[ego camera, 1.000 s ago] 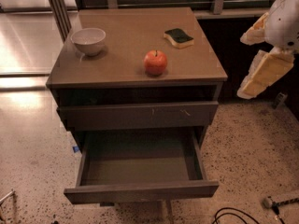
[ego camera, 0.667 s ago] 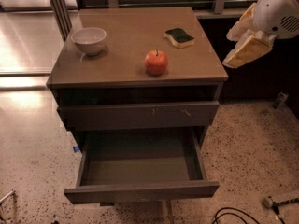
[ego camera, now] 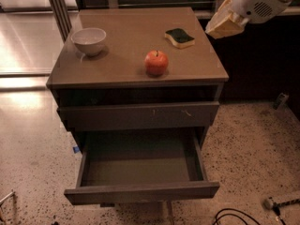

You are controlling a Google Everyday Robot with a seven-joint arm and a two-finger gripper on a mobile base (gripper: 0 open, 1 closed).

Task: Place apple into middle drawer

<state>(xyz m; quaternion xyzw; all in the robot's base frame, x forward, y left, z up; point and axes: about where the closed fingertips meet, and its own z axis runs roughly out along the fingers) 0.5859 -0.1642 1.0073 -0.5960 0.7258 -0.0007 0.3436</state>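
Observation:
The red-orange apple [ego camera: 156,62] stands upright on the brown cabinet top [ego camera: 131,27], near the front edge and right of centre. Below it the middle drawer [ego camera: 140,191] is pulled out, and its greenish-grey floor [ego camera: 140,161] holds nothing. My gripper [ego camera: 224,23] hangs at the upper right, above the cabinet's right edge. It is beyond and to the right of the apple, apart from it and holding nothing that I can see.
A white bowl [ego camera: 89,40] sits at the back left of the top. A green-and-yellow sponge [ego camera: 179,37] lies at the back right, close to the gripper. The scratched upper drawer front [ego camera: 140,116] is nearly shut. Cables [ego camera: 229,217] lie on the speckled floor.
My gripper has moved back and to the left, from beside the cabinet's right side to above its right edge near the sponge. The apple and drawer have not moved.

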